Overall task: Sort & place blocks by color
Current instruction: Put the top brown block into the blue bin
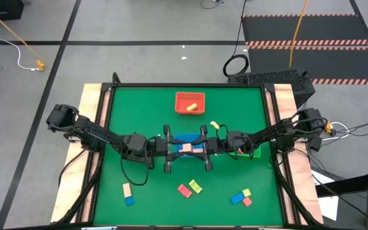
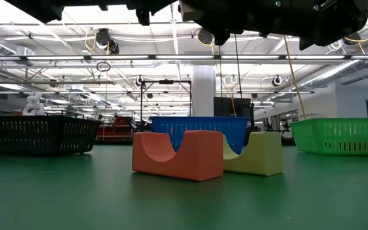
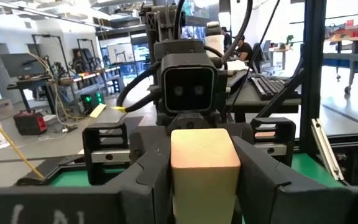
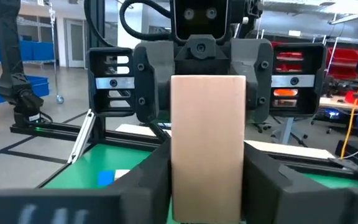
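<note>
Both end effectors (image 1: pixel 187 149) on unlabelled tan block (image 3: pixel 204 163)

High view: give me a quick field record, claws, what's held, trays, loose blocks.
left claw: table centre, closed on tan block
right claw: facing it, closed on the same block
under the claws: blue tray
red tray: far side, one yellow block inside
loose on mat: tan bar, blue cube, pink block
</note>
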Robot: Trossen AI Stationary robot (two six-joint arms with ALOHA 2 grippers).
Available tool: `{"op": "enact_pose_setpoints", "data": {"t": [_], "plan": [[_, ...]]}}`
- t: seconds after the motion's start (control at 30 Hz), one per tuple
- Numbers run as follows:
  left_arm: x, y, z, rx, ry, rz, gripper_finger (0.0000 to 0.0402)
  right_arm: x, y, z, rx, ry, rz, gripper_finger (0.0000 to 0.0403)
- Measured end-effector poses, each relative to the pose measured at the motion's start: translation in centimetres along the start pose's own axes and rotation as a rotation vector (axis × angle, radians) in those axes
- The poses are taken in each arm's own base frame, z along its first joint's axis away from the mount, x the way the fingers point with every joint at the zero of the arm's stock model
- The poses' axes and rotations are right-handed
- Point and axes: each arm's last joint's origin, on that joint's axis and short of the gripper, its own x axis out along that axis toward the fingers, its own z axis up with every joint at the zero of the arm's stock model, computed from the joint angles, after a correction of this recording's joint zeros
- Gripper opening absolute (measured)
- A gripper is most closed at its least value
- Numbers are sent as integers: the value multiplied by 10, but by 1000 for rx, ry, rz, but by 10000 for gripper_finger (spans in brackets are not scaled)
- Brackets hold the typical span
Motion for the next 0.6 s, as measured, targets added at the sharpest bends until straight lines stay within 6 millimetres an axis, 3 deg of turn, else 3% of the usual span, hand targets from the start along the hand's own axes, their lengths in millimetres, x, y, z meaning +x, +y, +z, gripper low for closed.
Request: {"op": "enact_pose_setpoints", "data": {"t": [0.17,0.27,0.43,0.6], "plan": [[0,0,-1,2,12,-8,133,0,0,-5,15,43,6,239],[0,-1,-2,5,22,-10,133,0,1,-11,33,109,9,280],[0,-1,-5,6,52,7,133,-8,-1,-16,100,281,-35,314],[-1,2,-16,-5,174,89,133,-26,-7,-6,130,429,-190,316]]}}
